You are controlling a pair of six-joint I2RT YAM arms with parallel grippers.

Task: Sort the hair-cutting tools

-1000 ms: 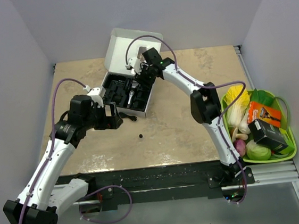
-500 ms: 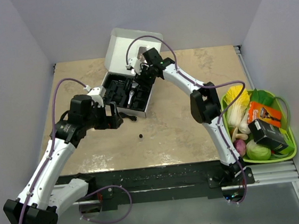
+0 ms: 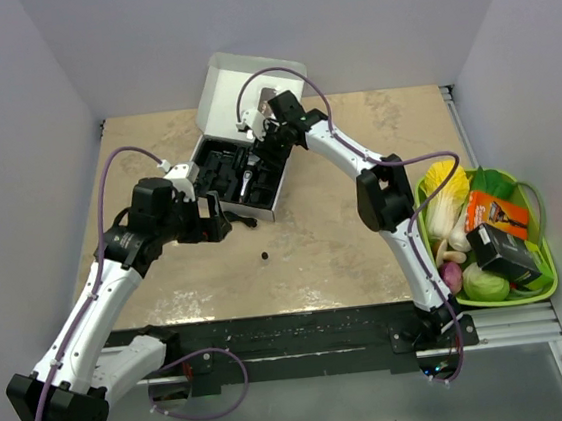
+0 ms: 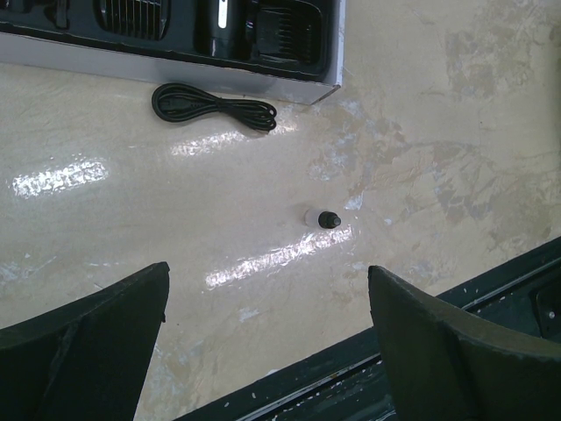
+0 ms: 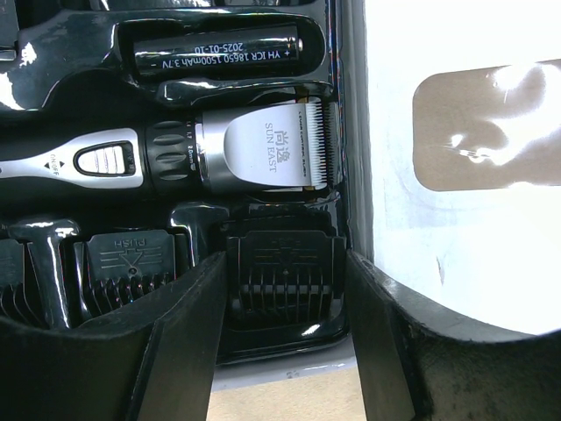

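An open white box (image 3: 233, 85) holds a black tray (image 3: 219, 172) at the back of the table. In the right wrist view the black-and-silver clipper (image 5: 219, 158) lies in the tray, with a short black cylinder (image 5: 219, 53) in the slot above it. My right gripper (image 5: 287, 263), also in the top view (image 3: 266, 144), is partly open around a black comb guard (image 5: 282, 289) sitting in its slot, fingers at both its sides. My left gripper (image 4: 267, 298) is open and empty above the table. A coiled black cord (image 4: 215, 107) and a tiny round bit (image 4: 326, 217) lie ahead of it.
A green basket (image 3: 545, 283) at the right edge holds toy vegetables and a dark box (image 3: 504, 252). The box's white lid (image 5: 456, 132) stands just beyond my right gripper. The table's black front rail (image 4: 491, 289) runs near my left gripper.
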